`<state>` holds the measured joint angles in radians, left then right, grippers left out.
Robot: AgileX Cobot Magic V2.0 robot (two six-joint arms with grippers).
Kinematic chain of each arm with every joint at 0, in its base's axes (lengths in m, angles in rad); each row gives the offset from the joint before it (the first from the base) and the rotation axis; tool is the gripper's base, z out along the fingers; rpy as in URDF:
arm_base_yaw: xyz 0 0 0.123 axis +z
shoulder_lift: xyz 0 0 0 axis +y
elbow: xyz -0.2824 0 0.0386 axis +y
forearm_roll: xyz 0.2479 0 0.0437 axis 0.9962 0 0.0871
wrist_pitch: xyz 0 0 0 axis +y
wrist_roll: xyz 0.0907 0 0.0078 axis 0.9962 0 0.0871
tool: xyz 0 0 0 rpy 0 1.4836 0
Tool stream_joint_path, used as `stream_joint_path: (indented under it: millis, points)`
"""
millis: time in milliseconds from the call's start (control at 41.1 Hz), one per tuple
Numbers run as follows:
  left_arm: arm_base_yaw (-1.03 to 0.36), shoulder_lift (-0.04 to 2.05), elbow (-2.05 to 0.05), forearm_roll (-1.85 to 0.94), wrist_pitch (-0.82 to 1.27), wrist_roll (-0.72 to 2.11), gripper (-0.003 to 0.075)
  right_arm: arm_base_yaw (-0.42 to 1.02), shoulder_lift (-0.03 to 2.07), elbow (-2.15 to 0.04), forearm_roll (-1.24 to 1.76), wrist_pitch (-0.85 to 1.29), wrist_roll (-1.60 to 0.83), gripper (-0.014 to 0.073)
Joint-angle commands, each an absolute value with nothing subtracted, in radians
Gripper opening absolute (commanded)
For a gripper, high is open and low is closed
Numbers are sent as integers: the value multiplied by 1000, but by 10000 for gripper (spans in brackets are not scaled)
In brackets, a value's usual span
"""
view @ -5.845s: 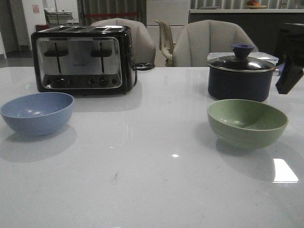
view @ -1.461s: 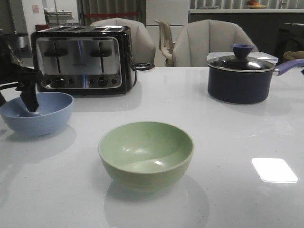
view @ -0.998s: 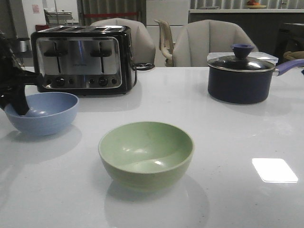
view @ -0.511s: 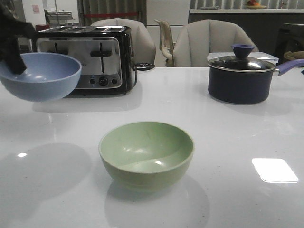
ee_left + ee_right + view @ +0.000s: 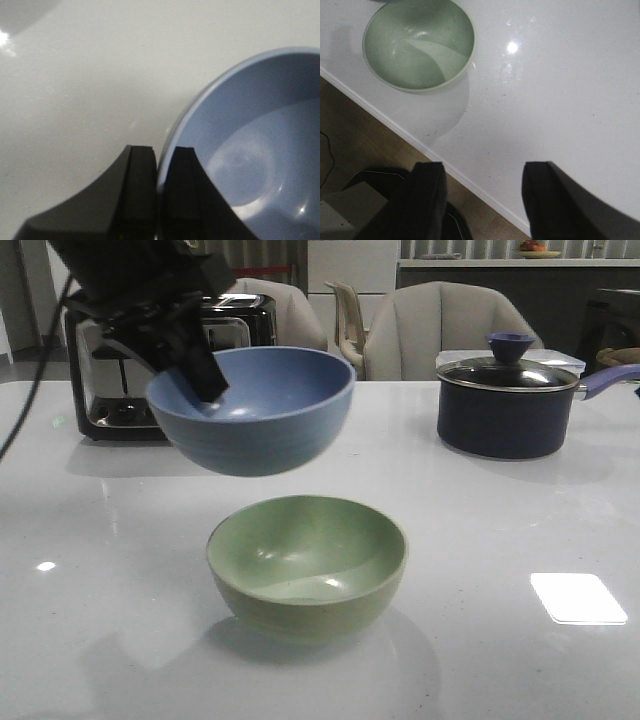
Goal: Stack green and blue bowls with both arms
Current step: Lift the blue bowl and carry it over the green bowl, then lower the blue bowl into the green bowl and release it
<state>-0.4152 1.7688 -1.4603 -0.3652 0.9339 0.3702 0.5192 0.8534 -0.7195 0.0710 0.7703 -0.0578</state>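
left gripper (image 5: 205, 375) is pinching the blue bowl (image 5: 255, 410) by its rim, hanging just above and a bit left of the green bowl (image 5: 307, 565) on the table (image 5: 500, 540), right gripper (image 5: 482, 195) gaping empty off to its side

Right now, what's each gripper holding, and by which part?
Left gripper pinches the blue bowl by its rim. Right gripper is open, holding nothing.

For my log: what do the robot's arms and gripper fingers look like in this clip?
Both are matte black. The left gripper has two flat, narrow fingers with curved outer edges; in the front view its boxy black wrist trails a thin dark cable. The right gripper shows two broader, blunt black fingers. No markings, lights or sleeves are visible.
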Motion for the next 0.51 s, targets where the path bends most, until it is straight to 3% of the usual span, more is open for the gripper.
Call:
stream_joint_path:
  millis: [0,365,487]
  points:
    - [-461,1744,-1492,-399,885,371,102,517,843,-745,65,716,-60,464]
    - [-504,1851,-1492,-412,898,371,111,517,843,-745,65,716,-60,464]
    - [-504,1869,-1492,-414,903,371,249,517,843,-745,65,716,-60,464]
